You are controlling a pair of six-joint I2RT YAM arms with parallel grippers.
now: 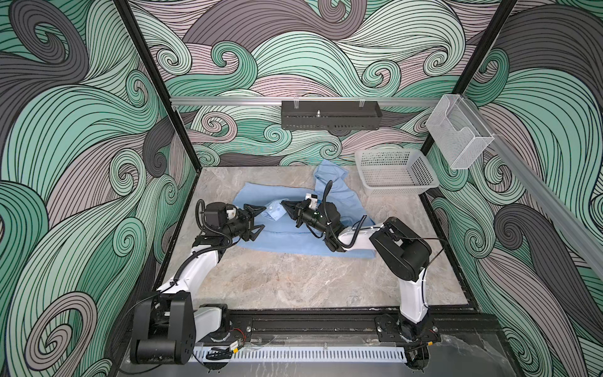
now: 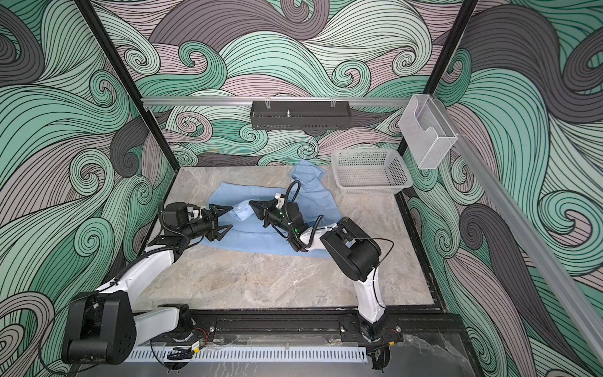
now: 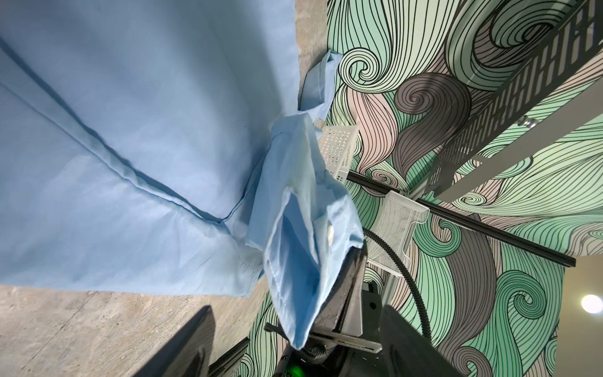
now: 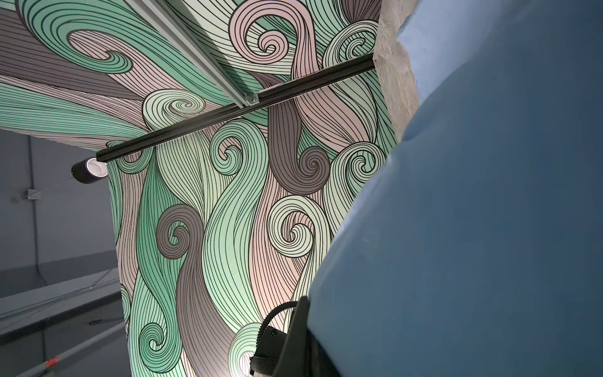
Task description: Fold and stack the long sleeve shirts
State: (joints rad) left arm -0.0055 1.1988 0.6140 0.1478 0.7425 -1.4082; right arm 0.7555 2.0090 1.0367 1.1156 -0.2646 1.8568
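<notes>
1. Nearest me, two arms rise from the black rail at the front edge. The left arm (image 1: 199, 264) and the right arm (image 1: 409, 293) both lean in over the table (image 1: 293, 284), one grey marbled slab.
2. The left gripper (image 1: 262, 217) hangs over the near left edge of the blue cloth. Its jaws are spread wide and it grips nothing.
3. Facing it, almost tip to tip, the right gripper (image 1: 284, 205) is clenched on one buttoned cuff (image 1: 272, 212). The left wrist view shows that cuff (image 3: 303, 228) pinched and lifted off the cloth below, with one white button showing.
4. There is one shirt (image 1: 280, 243), light blue, lying across the middle of the table in both top views (image 2: 254, 243). It is mostly flat, with a seam running across it. The right arm's forearm reaches over its right half. One sleeve (image 1: 329, 173) runs off toward the far right and ends crumpled just beside the basket.
5. One white basket (image 1: 398, 191) full of small holes sits in the far right corner of the table.
6. Farthest off, one black slotted tray (image 1: 331, 124) hangs from the silver rail on the back wall. One clear holder (image 1: 456, 140) hangs from the rail on the right wall.
</notes>
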